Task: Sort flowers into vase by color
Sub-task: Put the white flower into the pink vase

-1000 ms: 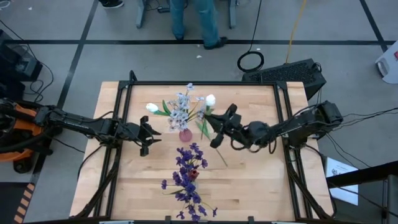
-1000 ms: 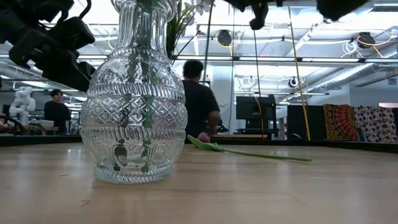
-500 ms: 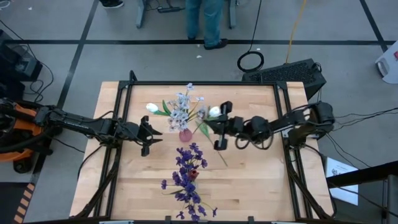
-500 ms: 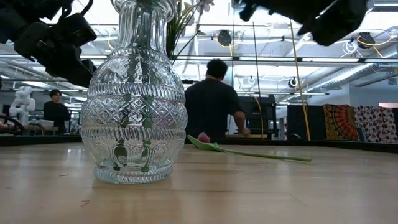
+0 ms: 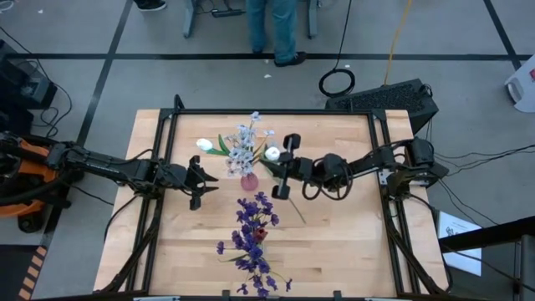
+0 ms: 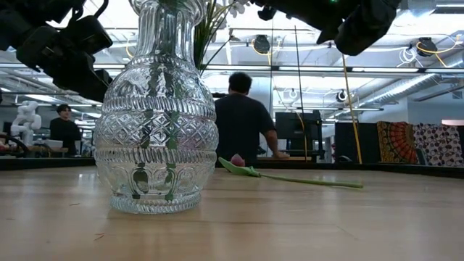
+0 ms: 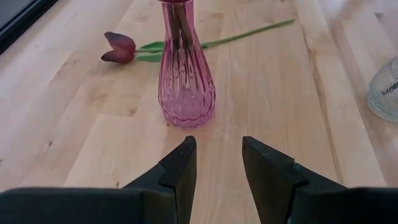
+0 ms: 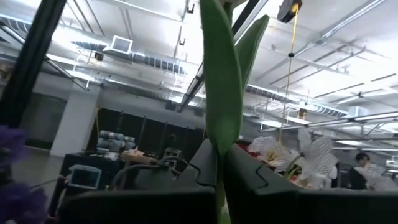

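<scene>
The right hand is up over the middle of the table, just beside the pink vase, and its fingers are clamped on the green stem of a white tulip. From its wrist camera the leaf of that flower rises straight out from between the two dark fingers, tight on either side of it. The bud sits close to the pale lavender-white blooms already standing in the pink vase, with another white tulip leaning out the far side of the same bunch.

The left hand waits on the other side of the pink vase, low over the wood, fingers apart with a clear gap of bare table between them. Its camera looks right at the pink vase, and behind the vase lies a dark red tulip flat on the table, its stem running away past the glass.

Nearer the front edge stands a clear cut-glass vase holding the dark purple flowers. From table height it fills the view, and the red tulip lies on the wood beyond it.

A person stands in the room behind the table, back turned.
</scene>
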